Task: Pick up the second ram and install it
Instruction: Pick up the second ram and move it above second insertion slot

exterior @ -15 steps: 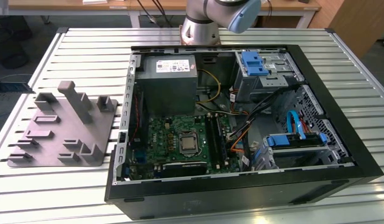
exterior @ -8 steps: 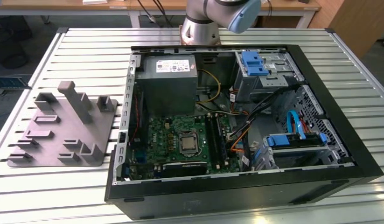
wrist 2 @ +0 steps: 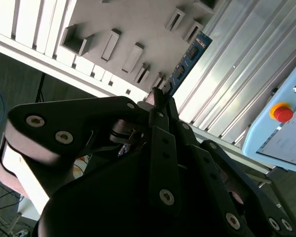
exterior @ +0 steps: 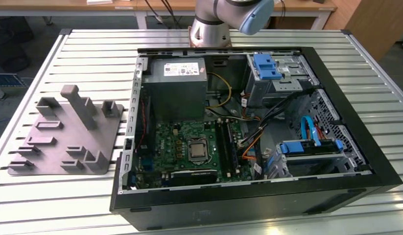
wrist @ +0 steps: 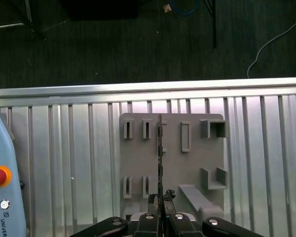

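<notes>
Surface: slatted table, grey holder.
Claw: gripper apparently pinches 2nd ram by its end.
Axis: ram points straight out from it.

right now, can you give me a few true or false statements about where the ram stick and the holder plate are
1. The gripper has its jaws shut on the second ram. True.
2. The computer case lies open, with its motherboard exposed. True.
3. The second ram is seated in a motherboard slot. False: it is held above the grey holder plate, outside the case.
4. The holder plate sits inside the case. False: it rests on the slatted table, at the exterior view's left of the case.
</notes>
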`<state>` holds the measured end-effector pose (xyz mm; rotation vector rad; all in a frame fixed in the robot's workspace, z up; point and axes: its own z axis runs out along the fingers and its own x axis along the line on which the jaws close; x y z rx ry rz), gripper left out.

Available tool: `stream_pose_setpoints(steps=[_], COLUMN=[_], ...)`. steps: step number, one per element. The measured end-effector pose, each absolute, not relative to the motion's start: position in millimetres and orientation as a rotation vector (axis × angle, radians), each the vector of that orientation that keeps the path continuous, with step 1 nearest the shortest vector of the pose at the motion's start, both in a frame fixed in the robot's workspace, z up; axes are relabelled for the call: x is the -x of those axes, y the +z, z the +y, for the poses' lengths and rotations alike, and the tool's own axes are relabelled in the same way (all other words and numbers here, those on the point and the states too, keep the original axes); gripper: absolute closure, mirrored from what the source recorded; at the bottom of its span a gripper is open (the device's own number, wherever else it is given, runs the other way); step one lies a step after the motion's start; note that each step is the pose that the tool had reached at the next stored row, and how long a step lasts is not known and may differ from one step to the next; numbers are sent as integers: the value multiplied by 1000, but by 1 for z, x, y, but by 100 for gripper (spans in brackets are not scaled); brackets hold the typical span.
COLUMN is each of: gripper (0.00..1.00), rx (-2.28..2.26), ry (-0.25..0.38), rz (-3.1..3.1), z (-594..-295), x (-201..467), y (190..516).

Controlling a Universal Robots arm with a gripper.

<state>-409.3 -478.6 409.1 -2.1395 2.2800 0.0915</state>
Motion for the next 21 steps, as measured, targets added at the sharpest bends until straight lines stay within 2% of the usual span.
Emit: stream_pose_setpoints(steps=[21], gripper=[86], rx=[2139], ry=[93], rz=[2280], z=[-479], x=[409], y=[442])
